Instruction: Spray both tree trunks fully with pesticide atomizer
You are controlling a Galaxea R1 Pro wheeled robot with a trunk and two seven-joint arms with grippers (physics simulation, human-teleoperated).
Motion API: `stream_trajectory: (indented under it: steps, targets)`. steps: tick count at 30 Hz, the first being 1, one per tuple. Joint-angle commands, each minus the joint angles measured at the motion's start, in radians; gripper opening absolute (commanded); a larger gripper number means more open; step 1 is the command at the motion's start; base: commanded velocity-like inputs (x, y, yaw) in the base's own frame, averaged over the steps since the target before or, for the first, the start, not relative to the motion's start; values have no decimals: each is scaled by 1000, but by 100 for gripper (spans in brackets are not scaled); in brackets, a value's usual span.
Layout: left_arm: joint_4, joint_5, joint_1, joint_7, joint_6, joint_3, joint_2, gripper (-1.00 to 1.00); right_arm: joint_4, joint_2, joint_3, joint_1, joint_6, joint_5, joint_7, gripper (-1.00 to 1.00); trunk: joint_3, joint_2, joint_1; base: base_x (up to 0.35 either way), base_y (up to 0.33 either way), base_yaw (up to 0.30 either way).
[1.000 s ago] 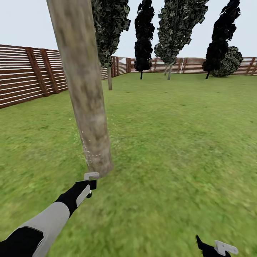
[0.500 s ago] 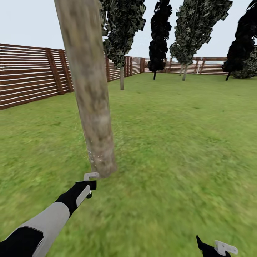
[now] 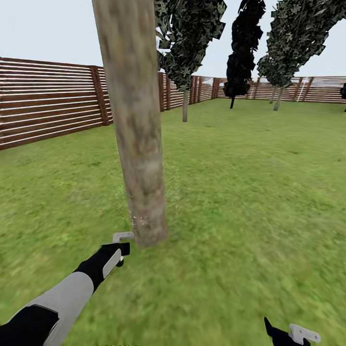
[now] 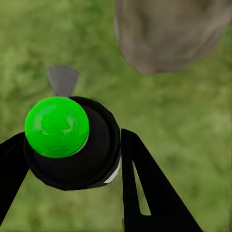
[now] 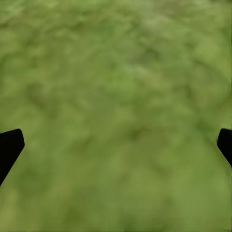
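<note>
A thick pale mottled tree trunk (image 3: 139, 144) rises from the grass directly ahead, with a few white pesticide specks (image 3: 141, 218) near its foot. My left gripper (image 3: 121, 247) hovers just left of the trunk's base, shut on the pesticide atomizer (image 4: 77, 154), a black bottle with a bright green top. Past the bottle, the left wrist view shows the trunk's base (image 4: 169, 34). Farther back stands a second tree (image 3: 185, 103) with a pale trunk. My right gripper (image 3: 290, 334) sits low at the right, open over bare grass, with its fingertips (image 5: 9, 147) far apart.
A brown slatted fence (image 3: 48, 108) runs along the left and the back. An all-black tree (image 3: 240, 57) and another pale-trunked tree (image 3: 278, 98) stand near the far fence. Open lawn (image 3: 254, 192) spreads to the right of the near trunk.
The whole head view has swung left, so trunk, fence and far trees sit further right in the picture. Both arms hold the same place in the view. Fewer white specks show beside the trunk.
</note>
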Motion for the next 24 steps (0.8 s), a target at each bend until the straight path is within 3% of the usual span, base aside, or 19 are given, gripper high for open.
stream_trajectory:
  steps: [1,5,13,18,19,20,21,24]
  targets:
    - [-1,0,0,0,0,0,-5,-100,0,0,0,0,0,0,0,100,0,0,0,10,-273,277]
    - [-1,0,0,-1,-2,0,-15,-100,-1,0,0,0,0,0,1,100,0,0,0,-21,-275,265]
    - [2,0,0,-4,-3,1,-14,-100,-1,0,-1,0,0,0,-1,100,0,0,0,-123,-272,47]
    - [8,-1,0,-7,-9,-1,-18,-100,-1,0,0,0,0,0,-1,100,0,0,0,-136,-270,259]
    - [11,-2,1,-8,-29,-1,-23,-100,-2,0,0,0,0,0,-1,100,0,0,0,-111,-270,277]
    - [24,-10,1,-1,-114,-4,-66,-100,-2,0,0,0,0,0,-1,100,0,0,0,-35,-130,248]
    - [19,-16,1,3,-152,-8,-94,-100,-2,0,0,0,0,0,-1,100,0,0,0,-11,-42,94]
    - [-9,-17,-9,-6,-166,-27,-110,-100,-2,0,0,0,0,0,-1,100,0,0,0,-3,-11,24]
